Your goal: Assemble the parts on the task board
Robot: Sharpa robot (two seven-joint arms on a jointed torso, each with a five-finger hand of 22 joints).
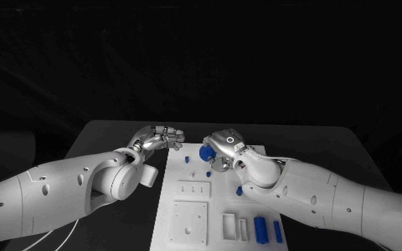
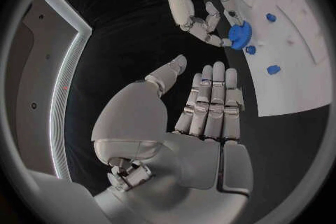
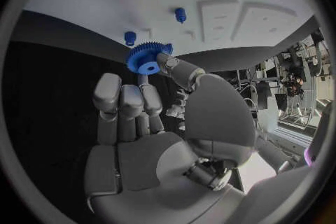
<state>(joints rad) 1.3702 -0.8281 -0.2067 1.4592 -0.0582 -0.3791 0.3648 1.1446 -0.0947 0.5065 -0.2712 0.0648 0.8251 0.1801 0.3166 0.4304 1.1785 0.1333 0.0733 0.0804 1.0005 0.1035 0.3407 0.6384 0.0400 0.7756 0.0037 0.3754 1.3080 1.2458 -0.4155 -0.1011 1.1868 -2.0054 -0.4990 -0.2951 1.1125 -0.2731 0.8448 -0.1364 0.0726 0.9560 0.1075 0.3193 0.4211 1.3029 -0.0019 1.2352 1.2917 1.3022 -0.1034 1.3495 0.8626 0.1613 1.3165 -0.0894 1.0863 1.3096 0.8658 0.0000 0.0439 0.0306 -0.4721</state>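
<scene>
Right hand fingers pinch blue gear at task board far edge; left hand fingers released

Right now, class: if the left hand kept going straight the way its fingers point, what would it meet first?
Probably the right hand, which holds a blue gear at the task board edge. The left hand lies open beside the board, fingers pointing toward it; depth between them is unclear.

No words, numbers, labels or brand names to read anywhere. Nothing written on the white task board, on the blue gear, or on the arms and hands. Only a small plain ring mark on the right hand, no letters in it.
</scene>
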